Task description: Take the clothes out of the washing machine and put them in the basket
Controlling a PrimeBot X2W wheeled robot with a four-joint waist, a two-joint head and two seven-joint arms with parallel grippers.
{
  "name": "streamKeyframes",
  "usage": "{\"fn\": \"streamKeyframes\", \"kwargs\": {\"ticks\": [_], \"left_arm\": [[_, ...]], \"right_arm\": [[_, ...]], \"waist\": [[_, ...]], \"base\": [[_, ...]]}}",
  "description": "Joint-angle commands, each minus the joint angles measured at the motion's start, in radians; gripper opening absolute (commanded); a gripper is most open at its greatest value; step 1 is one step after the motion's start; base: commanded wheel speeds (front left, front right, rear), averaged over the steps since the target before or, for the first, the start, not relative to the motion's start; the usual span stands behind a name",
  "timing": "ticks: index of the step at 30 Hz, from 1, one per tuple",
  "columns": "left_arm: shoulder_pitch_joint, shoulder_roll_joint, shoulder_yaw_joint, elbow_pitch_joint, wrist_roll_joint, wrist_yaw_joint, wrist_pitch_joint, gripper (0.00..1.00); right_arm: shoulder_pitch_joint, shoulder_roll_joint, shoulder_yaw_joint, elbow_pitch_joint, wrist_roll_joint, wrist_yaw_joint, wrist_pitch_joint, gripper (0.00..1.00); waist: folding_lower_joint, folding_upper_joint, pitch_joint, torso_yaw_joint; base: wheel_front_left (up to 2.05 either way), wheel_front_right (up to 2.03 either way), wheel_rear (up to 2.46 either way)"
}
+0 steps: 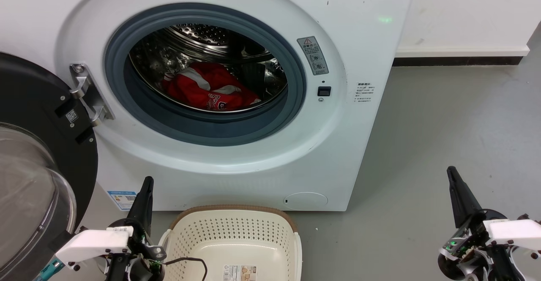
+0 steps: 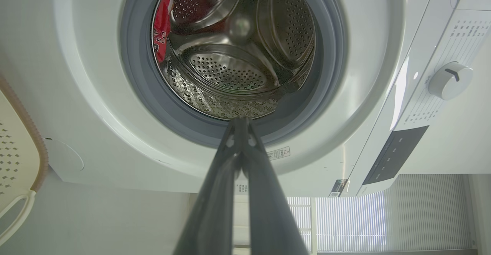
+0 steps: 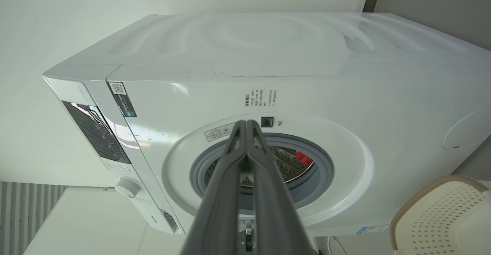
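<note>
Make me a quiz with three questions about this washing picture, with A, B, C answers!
1. What colour is the rim of the basket?
A brown
B blue
C green

2. Where are the red clothes?
A in the basket
B on the floor
C in the drum

3. How is the door of the washing machine?
A shut tight
B swung open
C taken off

Answers:
1 A, the band round its top edge is brown.
2 C, the red fabric lies at the bottom of the steel drum.
3 B, the door hangs out to the side on its hinge, so you can see into the round hole.
</note>
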Motion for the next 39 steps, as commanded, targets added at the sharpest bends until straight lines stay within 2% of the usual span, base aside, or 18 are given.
{"fn": "streamKeyframes", "kwargs": {"ticks": [1,19,20,31,39], "left_arm": [[-0.005,-0.001,0.001,-0.001,0.001,-0.002,0.000,0.00],[-0.005,-0.001,0.001,-0.001,0.001,-0.002,0.000,0.00],[0.000,0.000,0.000,0.000,0.000,0.000,0.000,1.00],[0.000,-0.001,-0.042,-0.018,0.033,0.000,-0.049,1.00],[-0.007,0.000,-0.052,-0.056,0.150,0.000,-0.086,1.00]], "right_arm": [[-0.013,0.003,0.000,0.001,-0.004,0.000,0.000,0.00],[-0.013,0.003,0.000,0.001,-0.004,0.000,0.000,0.00],[0.000,0.000,0.000,0.000,0.000,0.000,0.000,1.00],[0.021,0.000,0.024,-0.020,-0.037,0.000,-0.049,1.00],[0.029,-0.002,0.033,-0.039,-0.143,0.000,-0.086,1.00]], "waist": [[0.0000,0.0000,0.000,0.000],[0.0000,0.0000,0.000,0.000],[0.0000,0.0000,0.000,0.000],[0.0000,0.0000,0.002,-0.001],[0.0000,0.0000,0.003,-0.001]], "base": [[0.00,0.00,0.00],[0.00,0.00,0.00],[0.00,0.00,0.00],[0.00,0.00,0.00],[0.00,0.00,0.00]]}}
